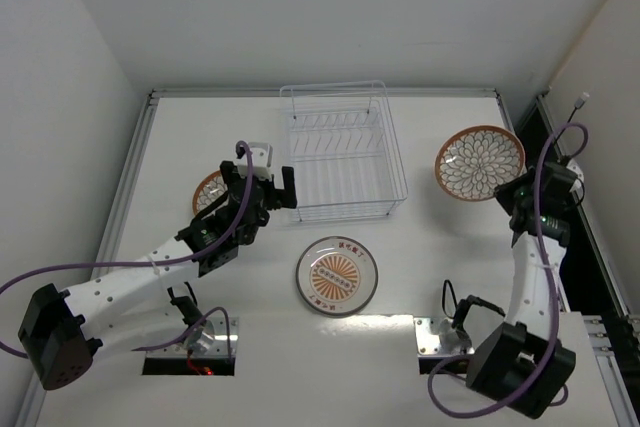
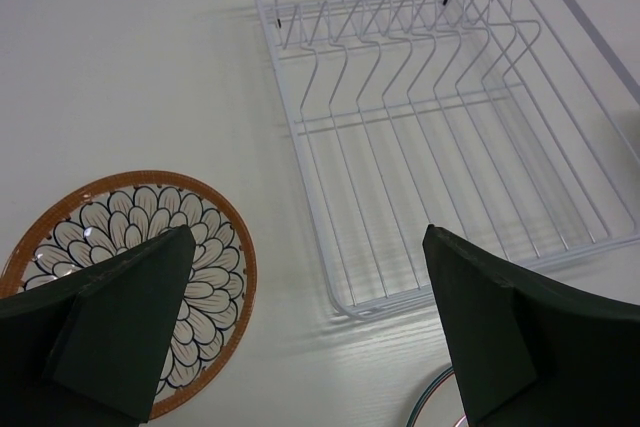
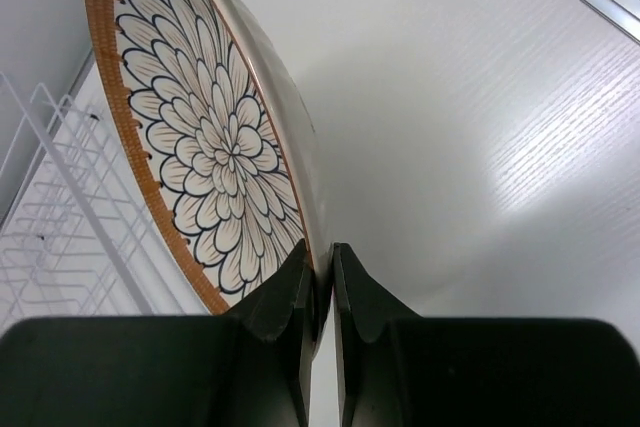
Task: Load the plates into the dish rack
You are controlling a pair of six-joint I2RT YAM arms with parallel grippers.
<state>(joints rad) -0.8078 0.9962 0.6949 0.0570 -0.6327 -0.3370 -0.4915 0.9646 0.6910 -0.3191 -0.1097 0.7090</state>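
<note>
The right fingers [image 3: 283, 312] are pinched on the rim of a petal-patterned plate [image 3: 215, 147] (orange edge, dark-outlined petals), holding it tilted up on edge, right of the dish rack [image 1: 343, 152]. The left fingers [image 2: 130, 312] are spread wide, gripping nothing, above a second petal plate [image 2: 120, 212] lying on the counter [image 1: 440, 247] just left of the rack. The sunburst plate [image 1: 337, 275] lies flat near the rack.

a white worktop [image 1: 450, 267] with a faint wood grain fills most of the scene. a silver metal rail [image 1: 320, 93] borders its far edge, and another rail [image 1: 128, 197] runs down its left side. plain white walls [image 1: 60, 97] rise behind and to the left. past the right edge lies a dark strip [image 1: 533, 132], with a small white plug [image 1: 583, 100] above it.
</note>
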